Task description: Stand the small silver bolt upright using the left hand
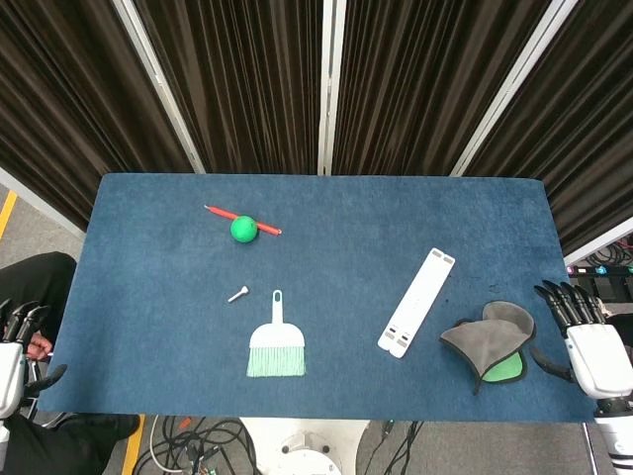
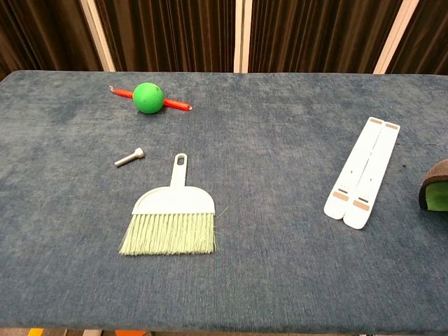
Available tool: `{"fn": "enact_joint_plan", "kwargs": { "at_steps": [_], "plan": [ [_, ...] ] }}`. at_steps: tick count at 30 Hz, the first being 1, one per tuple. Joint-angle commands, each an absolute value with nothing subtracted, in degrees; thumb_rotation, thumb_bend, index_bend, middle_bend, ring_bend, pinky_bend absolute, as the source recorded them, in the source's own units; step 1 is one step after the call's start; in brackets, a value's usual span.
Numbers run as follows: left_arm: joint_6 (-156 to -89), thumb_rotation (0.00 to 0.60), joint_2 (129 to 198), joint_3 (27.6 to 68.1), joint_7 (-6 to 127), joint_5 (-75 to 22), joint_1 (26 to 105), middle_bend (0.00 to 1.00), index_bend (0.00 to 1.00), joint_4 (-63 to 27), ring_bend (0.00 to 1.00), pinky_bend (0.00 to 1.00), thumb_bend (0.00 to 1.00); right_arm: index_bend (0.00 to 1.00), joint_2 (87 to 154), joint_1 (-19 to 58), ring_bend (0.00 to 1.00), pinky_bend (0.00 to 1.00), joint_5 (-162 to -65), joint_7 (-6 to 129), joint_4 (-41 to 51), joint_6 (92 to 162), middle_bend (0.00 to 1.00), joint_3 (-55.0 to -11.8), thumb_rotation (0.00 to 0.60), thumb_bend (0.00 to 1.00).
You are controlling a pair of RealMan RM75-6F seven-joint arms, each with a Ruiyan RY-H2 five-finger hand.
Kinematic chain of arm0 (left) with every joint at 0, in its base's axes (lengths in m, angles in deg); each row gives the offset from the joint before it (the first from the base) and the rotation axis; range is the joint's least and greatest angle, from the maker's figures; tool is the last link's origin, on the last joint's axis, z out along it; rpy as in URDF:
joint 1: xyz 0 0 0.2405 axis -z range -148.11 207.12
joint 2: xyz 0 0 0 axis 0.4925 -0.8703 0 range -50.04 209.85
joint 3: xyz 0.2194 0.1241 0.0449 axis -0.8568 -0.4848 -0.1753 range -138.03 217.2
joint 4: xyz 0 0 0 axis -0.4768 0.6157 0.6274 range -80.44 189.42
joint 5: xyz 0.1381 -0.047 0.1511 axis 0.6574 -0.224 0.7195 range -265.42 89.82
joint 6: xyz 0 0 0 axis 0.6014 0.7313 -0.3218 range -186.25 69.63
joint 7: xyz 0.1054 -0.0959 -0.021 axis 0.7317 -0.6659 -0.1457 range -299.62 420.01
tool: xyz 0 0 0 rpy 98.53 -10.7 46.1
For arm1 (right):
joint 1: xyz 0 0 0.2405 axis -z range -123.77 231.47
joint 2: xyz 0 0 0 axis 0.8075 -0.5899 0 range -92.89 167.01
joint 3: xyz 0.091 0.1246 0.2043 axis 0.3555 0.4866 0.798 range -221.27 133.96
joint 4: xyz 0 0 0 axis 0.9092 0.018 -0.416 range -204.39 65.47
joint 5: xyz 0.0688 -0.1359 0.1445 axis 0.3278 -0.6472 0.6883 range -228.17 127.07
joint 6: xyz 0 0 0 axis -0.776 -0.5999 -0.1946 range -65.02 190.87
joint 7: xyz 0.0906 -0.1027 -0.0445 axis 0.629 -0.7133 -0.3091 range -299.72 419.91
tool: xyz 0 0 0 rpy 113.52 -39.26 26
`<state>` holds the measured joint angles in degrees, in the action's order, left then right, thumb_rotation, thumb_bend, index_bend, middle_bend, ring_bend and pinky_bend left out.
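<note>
The small silver bolt (image 1: 238, 293) lies on its side on the blue table (image 1: 148, 327), left of centre, just left of the brush handle; the chest view shows the bolt (image 2: 129, 157) flat too. My left hand (image 1: 15, 351) hangs off the table's left edge, far from the bolt, fingers apart and holding nothing. My right hand (image 1: 588, 341) is at the right edge, fingers spread, empty. Neither hand appears in the chest view.
A pale green hand brush (image 1: 276, 346) lies right of the bolt. A green ball (image 1: 243, 229) sits on a red pencil (image 1: 220, 213) behind it. A white folded stand (image 1: 417, 302) and a grey-green cloth (image 1: 490, 344) lie to the right.
</note>
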<state>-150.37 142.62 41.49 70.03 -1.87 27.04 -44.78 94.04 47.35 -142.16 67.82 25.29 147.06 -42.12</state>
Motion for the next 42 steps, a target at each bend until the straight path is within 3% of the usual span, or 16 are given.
{"fn": "enact_joint_plan", "kwargs": {
  "at_steps": [1,12,24,33,42],
  "plan": [
    [-150.33,0.600,142.97,41.70,70.26,-2.34,27.07,0.13,0.18,-44.56,0.00,0.00,0.11,0.08,93.87,46.64,0.00,0.00,-141.93,67.49,25.67,146.07,0.07,-41.88,0.600,0.16],
    [-148.33,0.600,143.45,42.27,71.50,-3.14,28.47,0.14,0.24,-44.94,0.00,0.00,0.11,0.08,94.16,46.31,0.00,0.00,-141.20,67.76,25.25,145.48,0.07,-41.64,0.600,0.16],
    [-131.69,0.600,144.96,48.38,68.71,-7.87,41.73,0.15,0.33,-48.63,0.01,0.00,0.13,0.08,93.65,45.68,0.00,0.00,-141.68,67.80,24.77,145.63,0.07,-41.14,0.600,0.16],
    [-120.52,0.600,154.41,52.98,75.88,-19.48,53.30,0.17,0.35,-45.64,0.03,0.00,0.13,0.08,93.60,45.00,0.00,0.00,-140.46,67.40,24.78,144.26,0.07,-40.77,0.600,0.16],
    [-115.96,0.600,165.31,52.74,81.02,-25.46,60.51,0.17,0.35,-37.10,0.03,0.00,0.13,0.08,93.39,44.87,0.00,0.00,-139.12,67.36,24.74,143.28,0.07,-40.68,0.600,0.16]
  ]
}}
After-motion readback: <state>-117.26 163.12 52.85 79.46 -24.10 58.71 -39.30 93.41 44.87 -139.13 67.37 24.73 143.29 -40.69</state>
